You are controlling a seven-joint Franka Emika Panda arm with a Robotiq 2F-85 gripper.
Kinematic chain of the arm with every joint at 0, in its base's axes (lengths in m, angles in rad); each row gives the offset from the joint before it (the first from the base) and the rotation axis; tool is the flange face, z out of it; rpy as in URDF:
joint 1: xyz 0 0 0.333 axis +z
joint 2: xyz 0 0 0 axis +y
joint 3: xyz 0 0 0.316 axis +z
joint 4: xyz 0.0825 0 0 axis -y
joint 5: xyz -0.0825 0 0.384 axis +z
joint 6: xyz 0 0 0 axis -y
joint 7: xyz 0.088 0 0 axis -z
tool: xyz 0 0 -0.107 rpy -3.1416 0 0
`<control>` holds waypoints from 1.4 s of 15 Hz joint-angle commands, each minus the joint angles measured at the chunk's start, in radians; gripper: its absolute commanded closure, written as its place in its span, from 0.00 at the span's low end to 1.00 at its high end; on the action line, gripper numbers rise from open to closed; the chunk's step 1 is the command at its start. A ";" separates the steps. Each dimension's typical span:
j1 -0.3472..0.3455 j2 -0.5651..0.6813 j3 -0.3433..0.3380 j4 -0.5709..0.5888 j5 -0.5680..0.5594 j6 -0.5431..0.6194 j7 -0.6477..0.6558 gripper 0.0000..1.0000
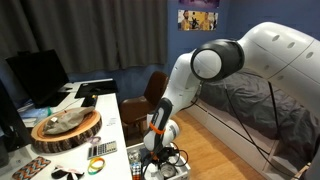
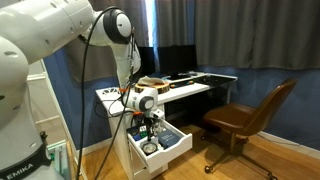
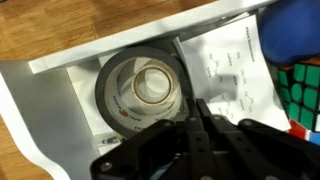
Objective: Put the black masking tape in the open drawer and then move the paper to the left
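Note:
The black masking tape (image 3: 112, 95) lies flat in the open drawer (image 3: 55, 115), its pale centre hole facing up. In the wrist view my gripper (image 3: 198, 108) has its two dark fingers pressed together just right of the roll, with nothing visible between them. In both exterior views the gripper (image 2: 150, 128) (image 1: 158, 150) hangs low over the white drawer (image 2: 176, 147), pulled out from the desk. A ring shape that may be the tape (image 2: 150, 148) shows on the drawer floor. A printed sheet of paper (image 3: 235, 70) lies in the drawer right of the tape.
A Rubik's cube (image 3: 302, 95) and a blue object (image 3: 295, 30) sit at the right of the wrist view. On the desk stand a large round wooden slab (image 1: 65, 128) and monitors (image 1: 40, 75). A brown office chair (image 2: 245, 118) stands near the drawer.

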 commanded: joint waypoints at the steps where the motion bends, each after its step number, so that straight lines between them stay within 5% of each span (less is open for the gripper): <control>1: 0.042 -0.017 -0.031 -0.016 -0.012 0.031 -0.017 1.00; 8: 0.178 -0.153 -0.133 -0.159 -0.026 0.097 0.022 1.00; 18: 0.492 -0.172 -0.358 -0.202 -0.159 0.013 0.143 1.00; 21: 0.464 -0.170 -0.326 -0.190 -0.151 0.026 0.123 0.99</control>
